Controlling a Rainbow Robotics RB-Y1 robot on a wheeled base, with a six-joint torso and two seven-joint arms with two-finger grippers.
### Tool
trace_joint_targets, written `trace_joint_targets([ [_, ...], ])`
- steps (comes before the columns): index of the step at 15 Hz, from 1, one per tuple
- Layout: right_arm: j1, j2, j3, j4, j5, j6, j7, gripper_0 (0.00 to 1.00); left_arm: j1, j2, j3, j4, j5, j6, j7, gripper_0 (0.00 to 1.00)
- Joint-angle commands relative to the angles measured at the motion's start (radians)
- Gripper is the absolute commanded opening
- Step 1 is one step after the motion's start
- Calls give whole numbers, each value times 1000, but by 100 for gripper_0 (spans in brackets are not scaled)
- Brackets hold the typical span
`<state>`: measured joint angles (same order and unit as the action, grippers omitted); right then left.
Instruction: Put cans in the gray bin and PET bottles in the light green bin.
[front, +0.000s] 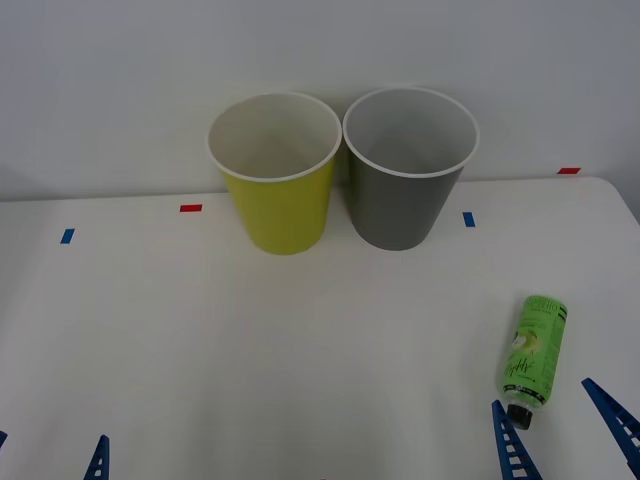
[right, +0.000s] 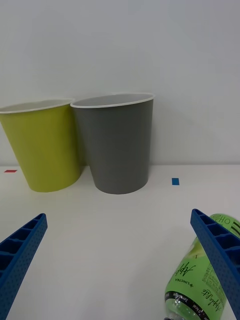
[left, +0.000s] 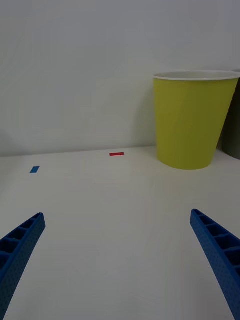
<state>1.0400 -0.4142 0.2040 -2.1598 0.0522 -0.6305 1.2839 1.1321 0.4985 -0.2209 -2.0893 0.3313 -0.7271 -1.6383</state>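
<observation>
**Bottle lying just ahead of the right gripper**

Right gripper (front: 565, 425), jaws wide open and empty, is held above the level of the bottle (front: 534, 347), which lies flat, long axis running away from it. Left gripper (left: 117, 260), also open and empty, is well apart. Beyond: green bin (front: 277, 190), gray bin (front: 405, 185), side by side.

Up top, the front camera looks forward and down over the white bench (front: 300, 340), with the light green bin (front: 278, 190) and gray bin (front: 405, 185) standing against the far wall and the PET bottle (front: 533, 347) lying near the right. The right wrist camera sits low over the bench, facing the wall, its right pincer (right: 120, 270) spread wide at the corners, sharing both bins and the bottle with the front view. The left wrist camera, equally low over the left pincer (left: 120, 270), faces the same wall and shares the light green bin.
</observation>
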Motion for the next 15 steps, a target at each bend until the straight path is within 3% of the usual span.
trace_joint_targets([
  [1, 0, 0, 0, 0, 0, 0, 0, 100, 0, 0, 0, 0, 0, 0, 0, 100],
  [15, 0, 0, 0, 0, 0, 0, 0, 100, 0, 0, 0, 0, 0, 0, 0, 100],
])
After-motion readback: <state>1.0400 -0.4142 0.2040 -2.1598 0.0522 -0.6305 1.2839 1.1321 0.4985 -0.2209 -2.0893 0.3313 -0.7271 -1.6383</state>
